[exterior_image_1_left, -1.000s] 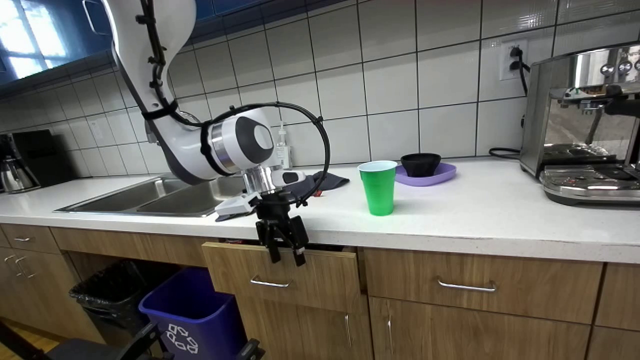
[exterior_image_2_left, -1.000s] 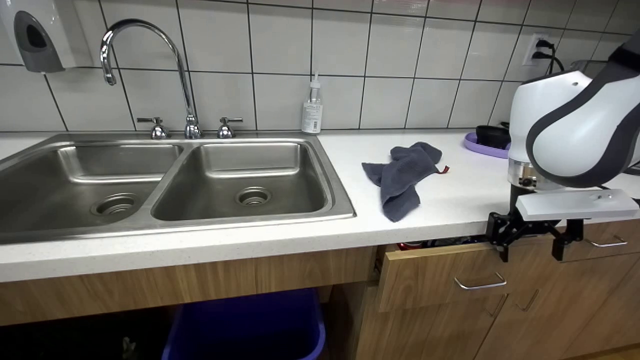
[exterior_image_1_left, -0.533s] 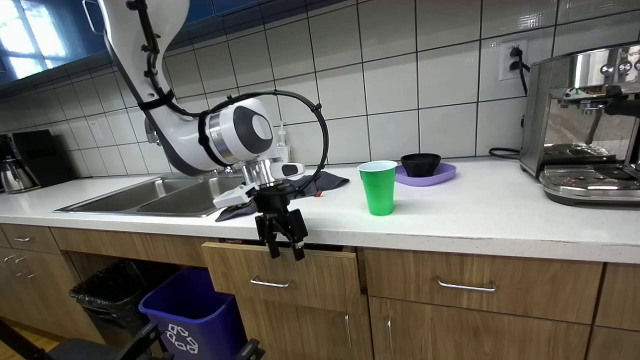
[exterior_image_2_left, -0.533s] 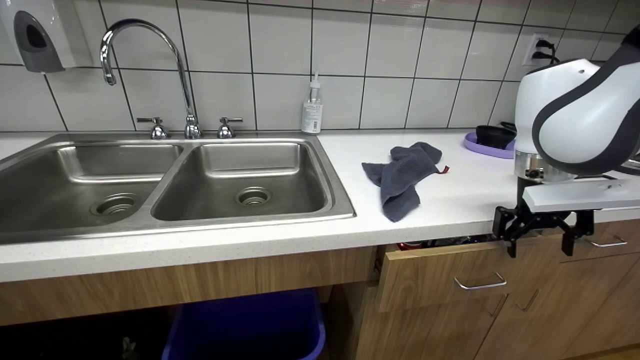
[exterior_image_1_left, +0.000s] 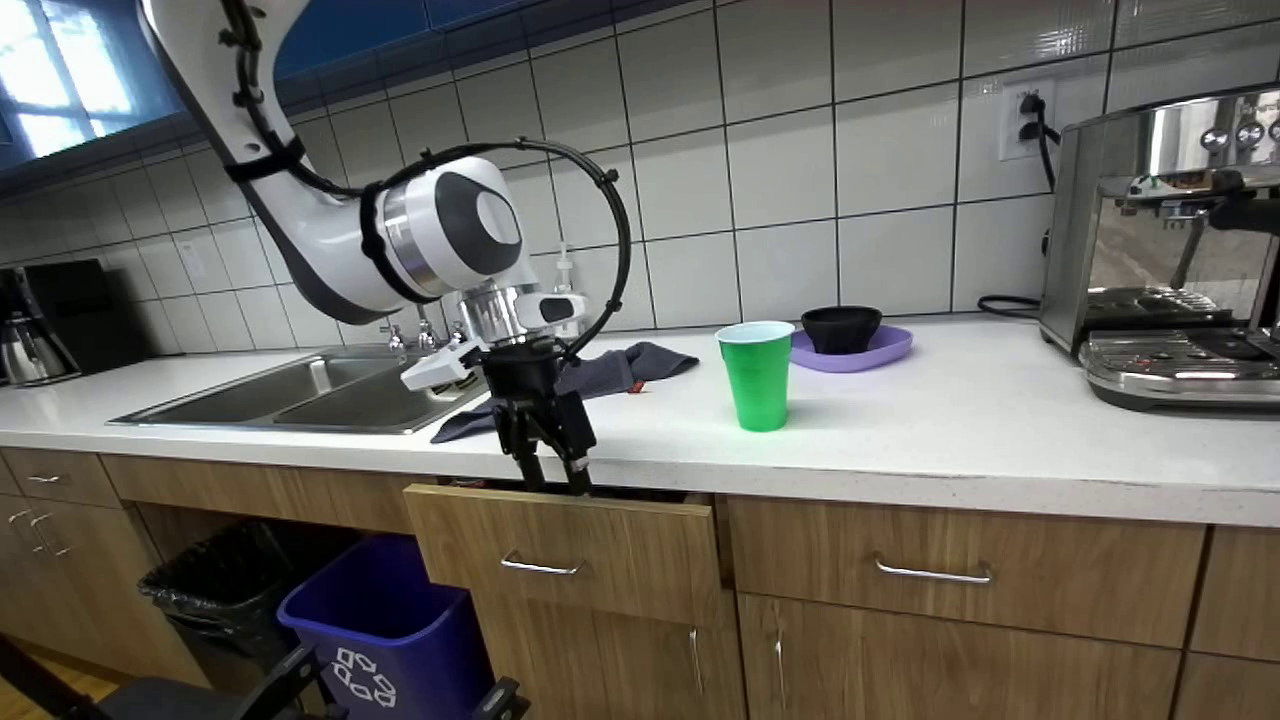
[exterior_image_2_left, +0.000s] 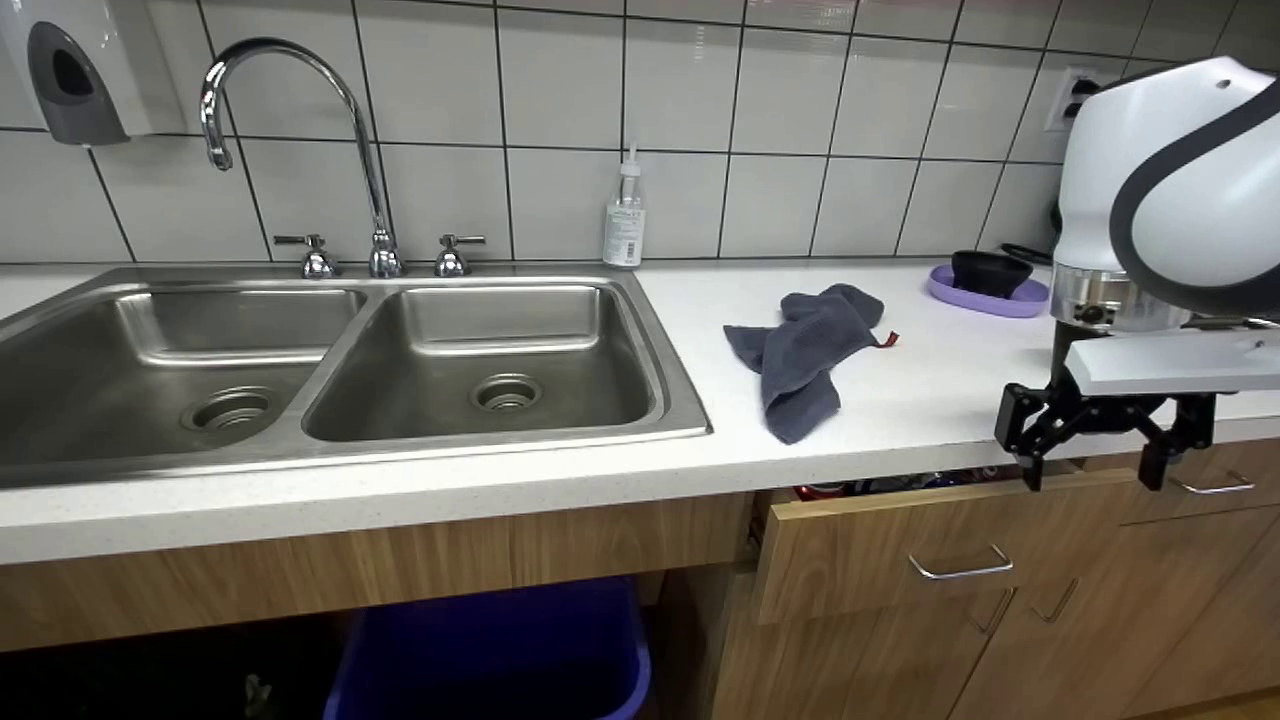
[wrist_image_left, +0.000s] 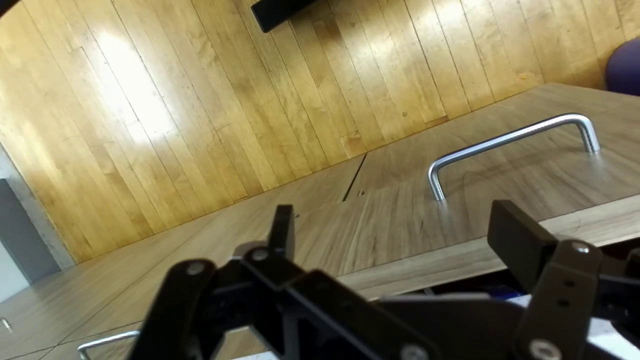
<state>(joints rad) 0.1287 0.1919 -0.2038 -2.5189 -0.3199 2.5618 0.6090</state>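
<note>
Pincer (exterior_image_2_left: 1093, 480): released, its fingers (wrist_image_left: 282, 232) spread wide and pointing down, with only air between them.
Drawer (exterior_image_1_left: 640, 560): directly below the pincer, standing partly out; the fingertips sit near the top edge of its front, and I cannot tell whether they touch it.
Handle (wrist_image_left: 505, 141): silver, on the drawer's front, lower than the pincer and apart from it.
Contents (exterior_image_2_left: 822, 491): red and dark items, mostly hidden, inside the drawer near the pincer.
Cloth (exterior_image_2_left: 810, 350): dark gray, crumpled on the surface (exterior_image_2_left: 930, 390), farther back than the pincer.
Cup (exterior_image_1_left: 757, 380): green, upright on the surface, right of the pincer in an exterior view.
Bowl (exterior_image_1_left: 842, 330): black, set on a purple plate (exterior_image_1_left: 893, 345), farther from the pincer than the cup.
Coffee machine (exterior_image_1_left: 1180, 260): well apart from the pincer, far to its right in an exterior view.
Sink (exterior_image_2_left: 685, 410): steel, left of the pincer in both exterior views.
</note>
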